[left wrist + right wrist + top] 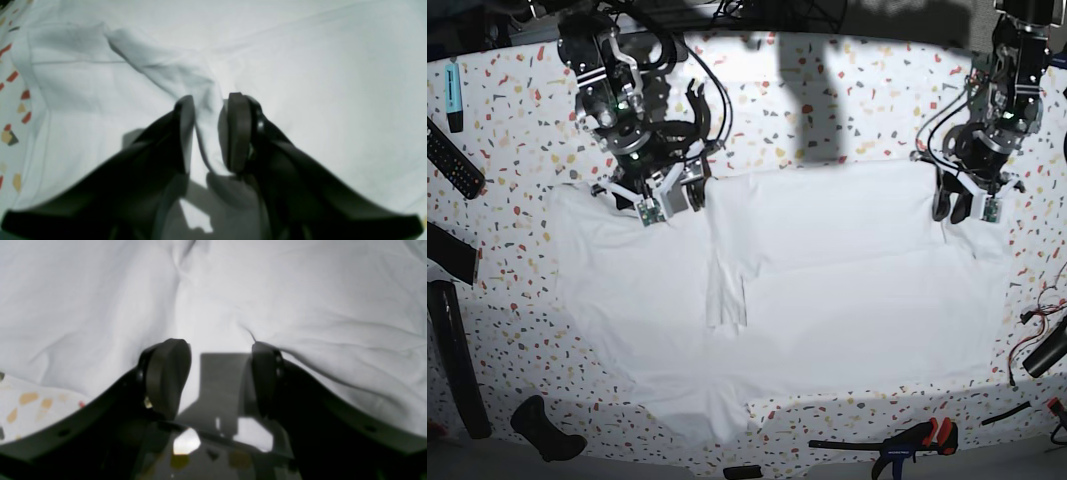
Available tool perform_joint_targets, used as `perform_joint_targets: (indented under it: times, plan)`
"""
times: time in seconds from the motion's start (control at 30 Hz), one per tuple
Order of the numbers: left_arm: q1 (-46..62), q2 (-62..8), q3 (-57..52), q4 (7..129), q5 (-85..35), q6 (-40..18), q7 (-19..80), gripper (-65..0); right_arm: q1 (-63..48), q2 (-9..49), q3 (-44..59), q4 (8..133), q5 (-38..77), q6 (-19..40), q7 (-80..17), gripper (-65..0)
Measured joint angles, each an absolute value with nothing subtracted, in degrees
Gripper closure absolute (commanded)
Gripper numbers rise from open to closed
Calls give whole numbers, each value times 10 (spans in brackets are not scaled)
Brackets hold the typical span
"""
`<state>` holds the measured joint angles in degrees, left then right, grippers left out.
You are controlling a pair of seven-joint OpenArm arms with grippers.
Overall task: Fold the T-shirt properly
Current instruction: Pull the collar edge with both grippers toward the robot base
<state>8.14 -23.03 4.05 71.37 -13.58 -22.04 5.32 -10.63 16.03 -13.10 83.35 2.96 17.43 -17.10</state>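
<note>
White T-shirt [827, 280] flat on speckled terrazzo table [847, 110], clutter around

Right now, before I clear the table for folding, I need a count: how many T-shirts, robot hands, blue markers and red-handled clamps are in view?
T-shirt: 1
Hands: 2, the left hand and the right hand
Blue marker: 1
Red-handled clamp: 1
Total: 5
</note>
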Motion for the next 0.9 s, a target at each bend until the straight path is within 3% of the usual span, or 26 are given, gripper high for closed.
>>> perform_joint_targets:
  times: [0.33,0.53,0.9]
  plan:
    - [80,-230,41,714,-136,-220,57,-170,-63,150,-82,908,4,166,-250,-340]
    - [81,-230,41,714,-136,-220,53,-170,-10,133,-10,907,2,163,-243,-340]
    - [81,-230,41,714,-136,-220,53,-170,-3,133,8,798,4,179,-225,-340]
